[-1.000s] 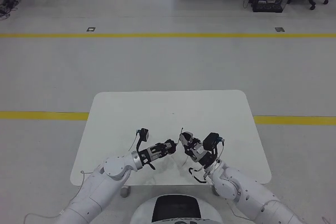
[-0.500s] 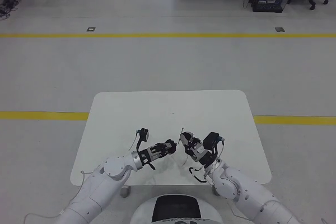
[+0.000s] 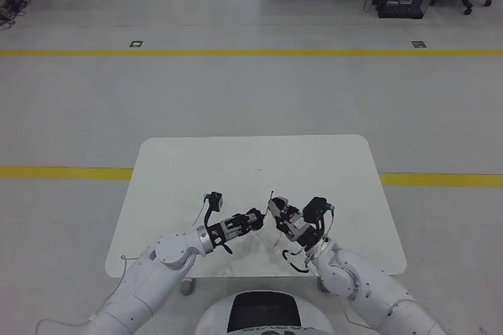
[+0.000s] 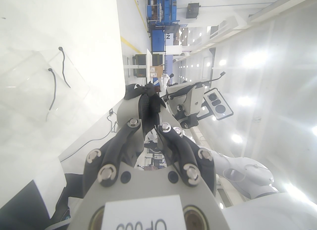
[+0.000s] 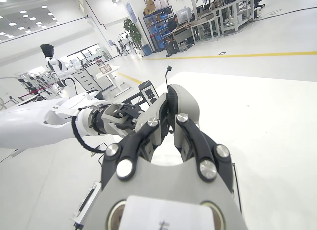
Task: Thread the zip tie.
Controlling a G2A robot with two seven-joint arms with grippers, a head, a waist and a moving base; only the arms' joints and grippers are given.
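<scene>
Compared with the earlier top views, neither arm shows a visible shift. Both grippers stand at the same spot over the surface (image 3: 235,159), and the zip tie (image 5: 168,77) points the same way.

Top view, left to right: the left edge of the surface is well apart from the left gripper (image 3: 256,219). Both grippers sit mid-width over the near half, just beside each other. The near edge is the closest edge. The far edge and the right edge are both well apart from the right gripper (image 3: 276,209). A small speck (image 3: 257,170) lies on the surface beyond the jaws, between them and the far edge.

In the left wrist view, a clear tray (image 4: 29,77) rests on the surface, off to one side of the left gripper. It holds two spare ties (image 4: 55,87), lying apart from each other.

Left jaws: drawn together, dark pads meeting or nearly so. A dark shape sits at their tips. It cannot be told whether this is part of the zip tie or something held.

Right jaws: closed flat on the strap of the zip tie. The strap rises upright out of the fingertips and ends in its small square head above them. A short piece of strap shows below the pads, inside the jaws. In the right wrist view, the left gripper's tips are hidden behind one finger of the right gripper.
</scene>
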